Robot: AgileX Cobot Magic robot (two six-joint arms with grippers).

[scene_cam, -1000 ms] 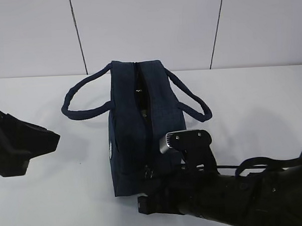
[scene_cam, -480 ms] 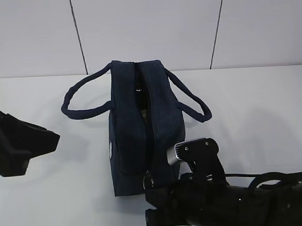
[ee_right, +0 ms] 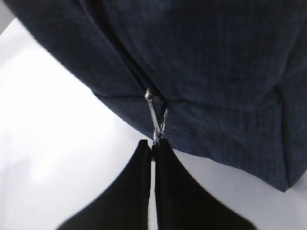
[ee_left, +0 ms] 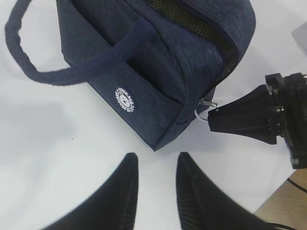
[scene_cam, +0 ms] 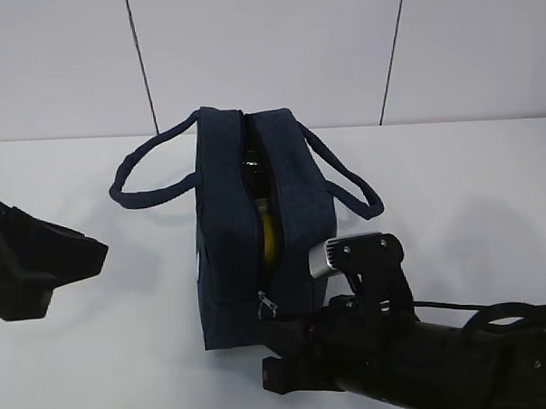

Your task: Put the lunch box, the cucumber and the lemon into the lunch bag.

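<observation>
The left claw [ee_left: 154, 184] hovered with its jaws apart over the counter [scene_cam: 453, 187], gripping nothing. The lunch bag [scene_cam: 260, 223] stood mid-counter, yellow showing through its slit. The right claw [ee_right: 153, 148] was pinched on the ring pull [ee_right: 158, 122]; a steady pull in line with the zipper, without lifting the bag, seemed wisest.

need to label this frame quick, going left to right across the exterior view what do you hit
left gripper → left handle → lunch bag with its zipper pull → right handle, with the right gripper low in front of the bag
</observation>
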